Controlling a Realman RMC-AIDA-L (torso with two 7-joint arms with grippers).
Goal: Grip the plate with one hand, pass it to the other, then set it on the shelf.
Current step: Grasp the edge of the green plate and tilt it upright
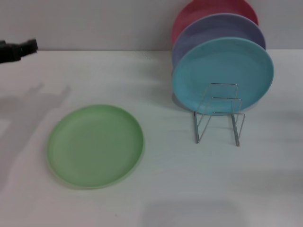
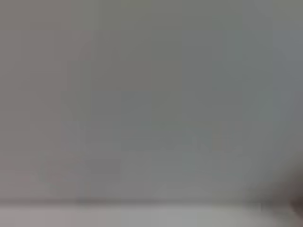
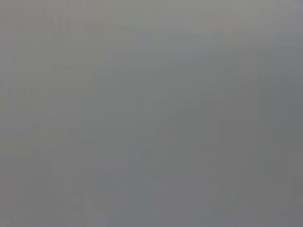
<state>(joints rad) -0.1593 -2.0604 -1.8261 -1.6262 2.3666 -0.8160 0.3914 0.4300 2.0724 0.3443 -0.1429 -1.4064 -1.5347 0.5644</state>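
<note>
The light green plate [image 1: 95, 145] lies flat on the white table, left of centre in the head view. The silver wire shelf [image 1: 218, 116] stands to its right, with its front loops empty. My left gripper [image 1: 19, 49] shows only as a black tip at the far left edge, well behind and to the left of the green plate, high and apart from it. My right gripper is out of view. The right wrist view shows only plain grey; the left shows grey with a pale strip along the bottom and a dark blur at lower right.
A turquoise-blue plate [image 1: 222, 74], a lavender plate [image 1: 215, 30] and a red plate [image 1: 208, 12] stand upright in the back of the shelf. The white table [image 1: 189, 189] extends to a grey wall behind.
</note>
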